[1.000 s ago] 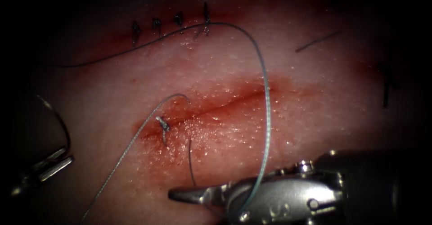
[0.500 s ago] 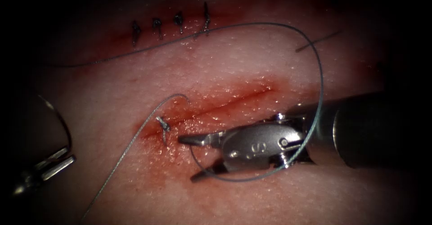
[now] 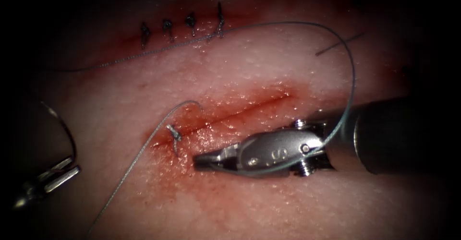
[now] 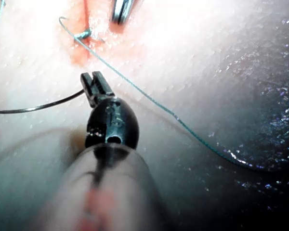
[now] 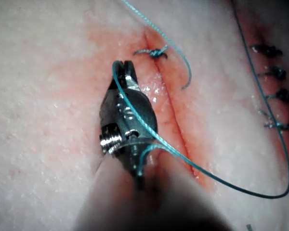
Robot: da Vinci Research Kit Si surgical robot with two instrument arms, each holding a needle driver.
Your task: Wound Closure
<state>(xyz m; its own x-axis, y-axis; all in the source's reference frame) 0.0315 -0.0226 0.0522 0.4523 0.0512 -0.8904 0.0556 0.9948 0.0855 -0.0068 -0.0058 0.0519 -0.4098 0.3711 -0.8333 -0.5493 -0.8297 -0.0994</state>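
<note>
Right hand [image 3: 201,160], gaping half a second earlier, had closed on the long thread where it left the skin just below the cut [image 3: 240,110], the rest looped round its shaft: seemingly pulling thread through for the next stitch beside the first. Left hand [image 3: 60,170], well left of the cut, gripped the needle [image 3: 67,134] near its end, clear of the tissue [image 3: 269,67].

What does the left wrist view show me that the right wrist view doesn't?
Left wrist view: the left tool, jaws shut on the thin curved steel needle near one end, outside the pale pork tissue. Right wrist view: teal suture thread looped round the right tool, jaws shut on it, and four dark finished stitches. Both: the knotted stitch on the red cut.
</note>
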